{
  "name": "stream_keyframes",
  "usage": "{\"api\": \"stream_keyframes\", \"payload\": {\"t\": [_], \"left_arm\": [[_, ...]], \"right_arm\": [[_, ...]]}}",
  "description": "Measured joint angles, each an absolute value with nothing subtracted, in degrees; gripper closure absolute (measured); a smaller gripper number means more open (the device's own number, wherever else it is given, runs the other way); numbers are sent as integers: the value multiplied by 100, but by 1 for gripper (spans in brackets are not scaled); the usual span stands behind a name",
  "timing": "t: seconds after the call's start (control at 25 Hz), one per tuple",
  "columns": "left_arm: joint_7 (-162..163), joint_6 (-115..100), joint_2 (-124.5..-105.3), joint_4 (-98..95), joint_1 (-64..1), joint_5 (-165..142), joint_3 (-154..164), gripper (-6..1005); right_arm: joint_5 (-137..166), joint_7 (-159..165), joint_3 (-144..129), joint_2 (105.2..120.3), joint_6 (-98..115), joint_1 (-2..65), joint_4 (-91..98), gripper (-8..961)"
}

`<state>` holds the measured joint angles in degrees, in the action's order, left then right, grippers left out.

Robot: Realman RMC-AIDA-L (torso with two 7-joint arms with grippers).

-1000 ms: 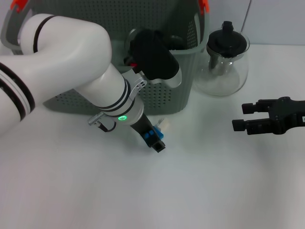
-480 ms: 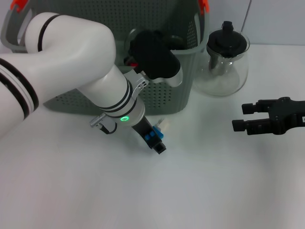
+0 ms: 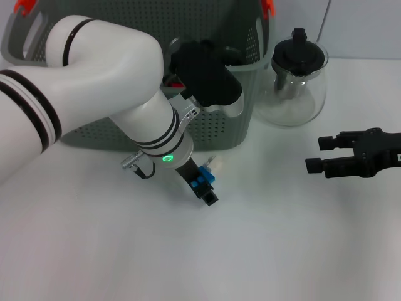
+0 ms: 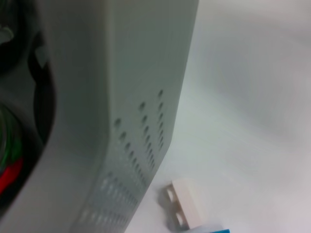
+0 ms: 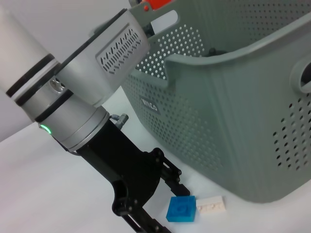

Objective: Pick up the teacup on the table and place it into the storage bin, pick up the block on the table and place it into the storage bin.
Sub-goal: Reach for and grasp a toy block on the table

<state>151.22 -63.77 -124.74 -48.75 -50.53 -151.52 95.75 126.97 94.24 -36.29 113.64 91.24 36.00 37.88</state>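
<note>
The left gripper (image 3: 205, 188) is down at the table beside the storage bin's front corner, its black fingers set on either side of a small blue block (image 5: 181, 209); whether they already pinch it I cannot tell. A white block (image 4: 185, 203) lies just beside the blue one, close to the storage bin (image 3: 213, 132) wall.

No teacup shows on the table, so I judge that half likely finished, though the bin's contents are mostly hidden behind the arm. The block half looks under way: grasp, lift and drop into the bin remain.

The right gripper (image 3: 321, 154) hangs idle near the table's right edge, fingers spread, holding nothing.

The table (image 3: 282, 251) is plain white and smooth. A glass teapot (image 3: 293, 78) with a black lid stands just beside the bin toward the table's far edge, with a pale wall behind.
</note>
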Motion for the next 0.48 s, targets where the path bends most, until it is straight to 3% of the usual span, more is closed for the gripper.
{"api": "stream_keyframes", "payload": {"t": [0.48], "left_arm": [[15126, -6381, -12471, -4885, -5080, -15137, 9573, 357]], "right_arm": [[12676, 9396, -3630, 11364, 9123, 3577, 3788, 115]]}}
